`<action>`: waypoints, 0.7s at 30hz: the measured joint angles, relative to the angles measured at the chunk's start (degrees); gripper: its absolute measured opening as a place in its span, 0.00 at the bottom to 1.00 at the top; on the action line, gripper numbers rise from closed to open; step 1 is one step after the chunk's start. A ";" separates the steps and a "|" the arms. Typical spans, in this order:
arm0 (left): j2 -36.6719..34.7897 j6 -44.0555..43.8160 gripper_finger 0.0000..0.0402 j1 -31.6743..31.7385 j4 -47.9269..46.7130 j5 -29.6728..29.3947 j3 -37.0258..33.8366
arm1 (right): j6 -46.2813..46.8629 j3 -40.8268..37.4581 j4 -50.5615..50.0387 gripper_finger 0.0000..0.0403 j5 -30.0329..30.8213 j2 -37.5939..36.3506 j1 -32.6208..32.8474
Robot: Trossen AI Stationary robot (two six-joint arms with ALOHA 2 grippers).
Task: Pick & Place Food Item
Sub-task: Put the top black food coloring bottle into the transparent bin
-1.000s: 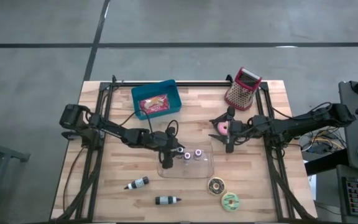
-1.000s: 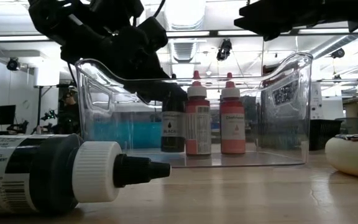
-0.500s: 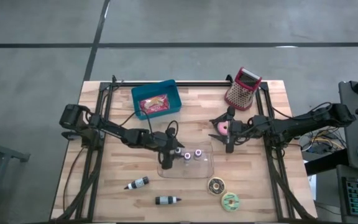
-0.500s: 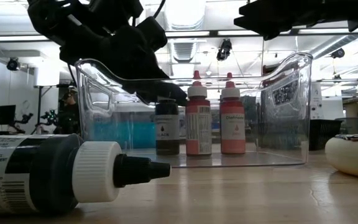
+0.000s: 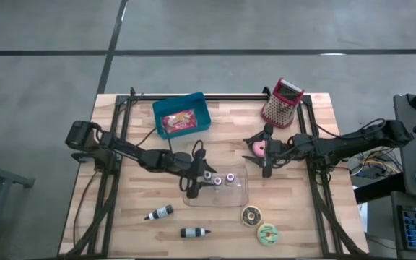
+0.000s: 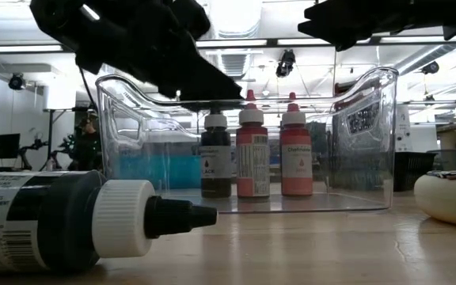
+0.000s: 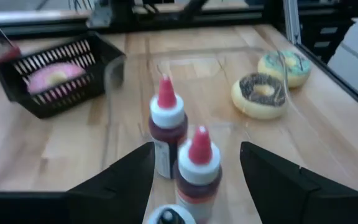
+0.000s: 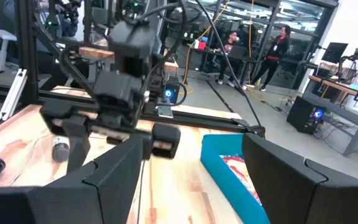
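A clear plastic bin (image 5: 226, 196) holds three small dropper bottles standing upright on its floor: a black one (image 6: 216, 154) and two red ones (image 6: 252, 149) (image 6: 295, 149). My left gripper (image 5: 193, 186) hangs open just above the black bottle's cap (image 7: 166, 216), touching nothing, with the red bottles (image 7: 166, 130) ahead of its fingers. My right gripper (image 5: 266, 166) waits open, raised near a pink donut (image 5: 255, 149) in a black basket.
Two black bottles lie on the table in front of the bin (image 5: 159, 213) (image 5: 194, 232), one close in the low view (image 6: 93, 218). Two donuts (image 5: 250, 215) (image 5: 268, 233) lie at the near right. A blue bin (image 5: 180, 115) and a red grater (image 5: 282, 102) stand at the back.
My left gripper has opened and let go of the black bottle, then risen a little. The bottle now stands on its own on the bin's floor beside the red bottles.
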 joint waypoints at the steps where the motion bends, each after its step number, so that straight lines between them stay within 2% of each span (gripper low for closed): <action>1: -0.66 0.42 0.59 0.02 -0.02 -0.10 -0.01 | 0.00 0.00 -0.02 0.67 -0.02 0.00 0.00; 16: -12.11 5.25 0.59 -0.01 -9.31 -7.45 -0.45 | 0.01 -0.09 -0.30 0.67 -0.28 0.00 0.00; 21: -16.34 5.85 0.59 -0.12 -9.76 -9.49 -2.94 | 0.02 -0.20 -0.31 0.67 -0.37 0.00 0.07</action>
